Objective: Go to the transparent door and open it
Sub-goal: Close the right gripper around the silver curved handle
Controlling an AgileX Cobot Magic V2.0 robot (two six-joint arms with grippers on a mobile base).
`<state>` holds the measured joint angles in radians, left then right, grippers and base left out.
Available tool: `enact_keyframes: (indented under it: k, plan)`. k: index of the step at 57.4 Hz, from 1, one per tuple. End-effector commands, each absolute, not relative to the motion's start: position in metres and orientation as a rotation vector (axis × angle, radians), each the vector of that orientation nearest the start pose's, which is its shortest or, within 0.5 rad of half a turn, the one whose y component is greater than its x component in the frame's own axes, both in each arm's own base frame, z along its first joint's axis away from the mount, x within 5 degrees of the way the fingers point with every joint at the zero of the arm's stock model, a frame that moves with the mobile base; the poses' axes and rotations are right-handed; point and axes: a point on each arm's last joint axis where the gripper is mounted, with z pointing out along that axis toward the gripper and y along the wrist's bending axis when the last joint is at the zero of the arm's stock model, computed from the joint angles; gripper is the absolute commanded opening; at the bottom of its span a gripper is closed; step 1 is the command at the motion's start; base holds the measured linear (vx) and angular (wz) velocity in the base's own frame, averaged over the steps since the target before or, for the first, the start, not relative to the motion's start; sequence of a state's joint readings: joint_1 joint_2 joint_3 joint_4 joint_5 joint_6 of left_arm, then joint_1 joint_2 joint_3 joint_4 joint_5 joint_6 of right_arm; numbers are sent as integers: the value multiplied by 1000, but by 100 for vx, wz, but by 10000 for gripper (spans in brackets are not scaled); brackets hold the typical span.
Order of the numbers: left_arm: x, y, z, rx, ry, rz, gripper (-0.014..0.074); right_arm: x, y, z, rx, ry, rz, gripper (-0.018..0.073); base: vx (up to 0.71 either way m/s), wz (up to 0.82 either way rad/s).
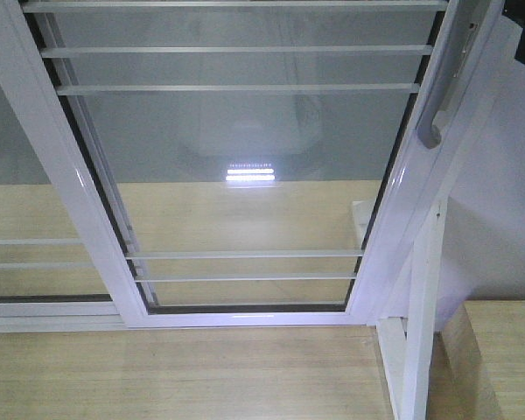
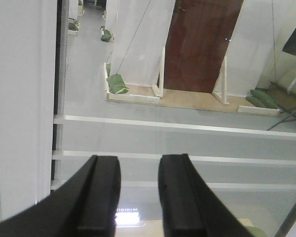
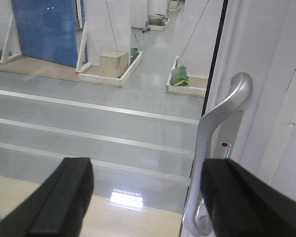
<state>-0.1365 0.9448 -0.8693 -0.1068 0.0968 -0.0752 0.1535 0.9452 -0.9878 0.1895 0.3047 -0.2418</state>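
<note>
The robot is right up at the transparent door (image 1: 245,149). The door fills the middle of the front view, and its bottom edge meets the wood floor (image 1: 157,376). The grey handle (image 1: 437,105) is on the right edge of the door, high up. To the left is another glass panel (image 1: 26,219) with no handle.

The next job, I think, is to grab the handle and slide the door. The right hand (image 3: 148,168) is the one for this, because it is near the handle. In the right wrist view the handle shows beside the right-side finger (image 3: 237,197), not in the middle of the gap. So the hand should go a little to the right first, until the handle is in the middle. Then it can go forward and squeeze on the long straight part, not the bent top. After that it should pull sideways along the track, slowly, toward the left edge. It should not push into the glass.

The right hand's fingers are wide apart and hold nothing. It points at the glass, low by the handle.

The left hand (image 2: 140,163) also points at the glass, near the white frame (image 2: 24,98) on the door's left edge. Its fingers are a bit apart and hold nothing. It faces the thin white bars (image 2: 187,126).
</note>
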Motion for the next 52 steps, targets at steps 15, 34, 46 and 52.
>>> enact_keyframes:
  k: [15, 34, 46, 52]
  plan:
    - [202, -28, 411, -35, 1564, -258, 432, 220, 34, 418, -271, 1659, -4, 566, 0, 0]
    - [201, -29, 406, -31, 1622, -257, 432, 277, 36, 379, -236, 1757, -12, 562, 0, 0]
    - [201, -29, 404, -30, 1644, -257, 432, 315, 5, 358, -64, 1837, -28, 562, 0, 0]
    - [201, -29, 404, -30, 1644, -257, 432, 330, 2, 356, -59, 1816, -39, 560, 0, 0]
